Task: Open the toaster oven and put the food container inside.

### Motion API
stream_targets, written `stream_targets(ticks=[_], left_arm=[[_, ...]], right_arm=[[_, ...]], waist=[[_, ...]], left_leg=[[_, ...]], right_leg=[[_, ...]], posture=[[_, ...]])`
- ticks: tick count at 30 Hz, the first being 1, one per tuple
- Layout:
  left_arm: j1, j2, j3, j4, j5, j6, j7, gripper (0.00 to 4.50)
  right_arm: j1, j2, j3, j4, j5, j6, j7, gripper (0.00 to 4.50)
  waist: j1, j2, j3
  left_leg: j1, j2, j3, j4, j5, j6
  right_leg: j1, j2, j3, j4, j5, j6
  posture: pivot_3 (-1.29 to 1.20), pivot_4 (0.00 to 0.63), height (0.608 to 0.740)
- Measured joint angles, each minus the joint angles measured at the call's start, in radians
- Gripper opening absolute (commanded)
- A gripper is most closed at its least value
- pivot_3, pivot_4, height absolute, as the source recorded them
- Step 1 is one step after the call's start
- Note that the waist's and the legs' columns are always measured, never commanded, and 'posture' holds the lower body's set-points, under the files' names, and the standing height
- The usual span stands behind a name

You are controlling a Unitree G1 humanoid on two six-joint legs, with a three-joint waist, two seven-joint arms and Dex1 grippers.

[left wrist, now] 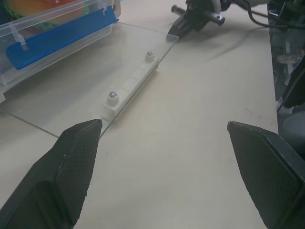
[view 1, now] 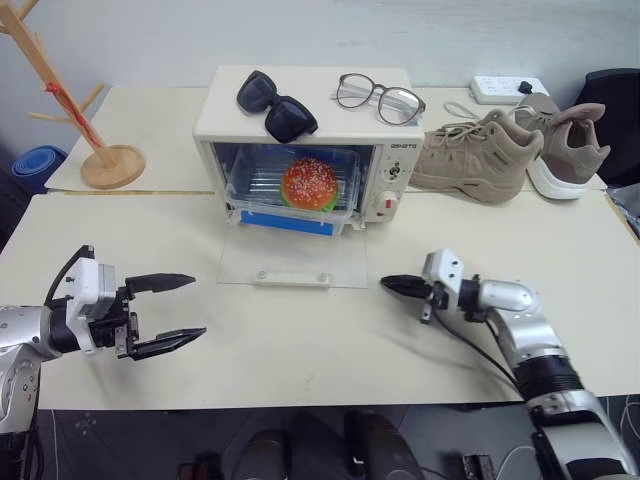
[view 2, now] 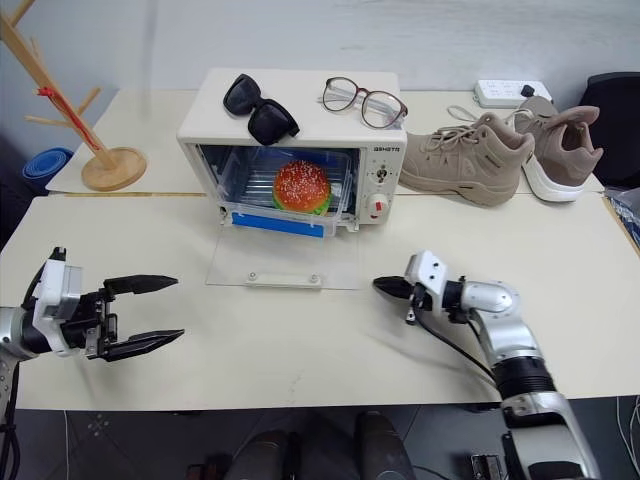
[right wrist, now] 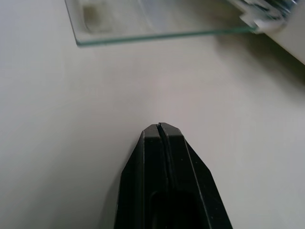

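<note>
Food container [view 1: 290,190] w/ burger [view 1: 309,183] inside toaster oven [view 1: 300,140], door [view 1: 292,254] down.

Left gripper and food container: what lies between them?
Between the left gripper and the container lie bare table and the oven's lowered glass door, seen in the left eye view.

Food container [view 1: 292,187] sits inside the open cream toaster oven [view 1: 300,105].

Silver arms, white wrist blocks, black cables, textured black pincer fingers [left wrist: 71,162].
</note>
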Motion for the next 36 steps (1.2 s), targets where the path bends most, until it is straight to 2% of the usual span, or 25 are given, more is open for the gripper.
stream_targets(ticks=[6, 11, 17, 22, 24, 26, 29, 33, 36], left_arm=[[0.006, -0.004, 0.026, -0.019, -0.038, 0.039, 0.031, 4.47], [0.012, -0.047, 0.083, -0.036, -0.071, 0.069, 0.118, 4.47], [0.029, -0.122, 0.108, -0.065, -0.095, 0.105, 0.232, 4.47], [0.03, -0.139, 0.097, -0.065, -0.075, 0.082, 0.264, 4.47], [0.025, -0.139, 0.08, -0.06, -0.049, 0.053, 0.272, 4.5], [0.021, -0.139, 0.072, -0.056, -0.03, 0.025, 0.271, 4.5], [0.043, -0.13, 0.075, -0.051, -0.009, -0.019, 0.253, 4.5], [0.147, -0.102, 0.077, -0.051, 0.019, -0.043, 0.206, 4.5], [0.218, -0.102, 0.076, -0.045, 0.06, -0.101, 0.18, 4.5]], right_arm=[[-0.009, 0.072, -0.009, 0.002, 0.041, -0.016, 0.01, 0.0], [-0.032, 0.109, -0.061, -0.056, 0.137, 0.03, -0.009, 0.0], [-0.177, 0.173, -0.138, -0.118, 0.272, 0.155, -0.083, 0.0], [-0.284, 0.192, -0.171, -0.058, 0.289, 0.216, -0.151, 0.0], [-0.303, 0.182, -0.178, -0.051, 0.294, 0.24, -0.153, 0.37], [-0.283, 0.146, -0.172, -0.079, 0.311, 0.273, -0.098, 0.95], [-0.179, 0.05, -0.159, -0.177, 0.312, 0.271, 0.029, 1.91], [-0.002, -0.071, -0.151, -0.252, 0.296, 0.171, 0.202, 3.26], [0.102, -0.11, -0.151, -0.268, 0.278, 0.088, 0.281, 4.32]], waist=[[0.006, 0.0, 0.0], [0.005, 0.001, 0.0], [0.005, 0.001, 0.0], [0.008, 0.001, 0.0], [0.011, 0.001, 0.0], [0.012, 0.001, 0.0], [0.012, 0.001, 0.0], [0.006, 0.001, 0.0], [0.005, 0.001, 0.0]], left_leg=[[-0.001, 0.0, 0.0, 0.0, 0.0, 0.0], [-0.001, 0.0, 0.0, 0.0, 0.0, 0.0], [-0.001, 0.0, -0.001, 0.0, 0.0, -0.001], [-0.001, -0.001, -0.001, 0.0, 0.0, -0.001], [-0.001, -0.001, -0.001, 0.0, 0.0, -0.001], [-0.003, -0.001, -0.002, 0.0, 0.0, -0.001], [-0.004, -0.001, -0.001, 0.0, 0.0, -0.001], [-0.003, -0.001, 0.005, 0.0, -0.002, 0.002], [0.0, 0.0, 0.007, 0.0, -0.004, 0.005]], right_leg=[[0.0, 0.0, 0.0, -0.001, 0.0, 0.0], [-0.001, 0.0, 0.0, 0.0, 0.0, 0.0], [-0.001, 0.0, -0.001, 0.001, 0.0, 0.0], [-0.001, -0.001, -0.001, 0.0, 0.0, 0.0], [-0.001, -0.001, -0.001, -0.001, 0.0, 0.0], [-0.001, -0.001, -0.002, -0.001, 0.0, 0.0], [-0.001, -0.001, -0.002, -0.001, 0.0, 0.0], [-0.001, -0.002, -0.001, -0.003, 0.0, 0.001], [0.0, -0.002, 0.0, -0.004, 0.0, 0.001]], posture=[[0.0, 0.15, 0.74], [0.0, 0.15, 0.74], [0.0, 0.15, 0.74], [0.0, 0.15, 0.74], [0.0, 0.15, 0.74], [0.0, 0.15, 0.74], [0.0, 0.15, 0.74], [0.0, 0.15, 0.74], [0.0, 0.15, 0.74]])
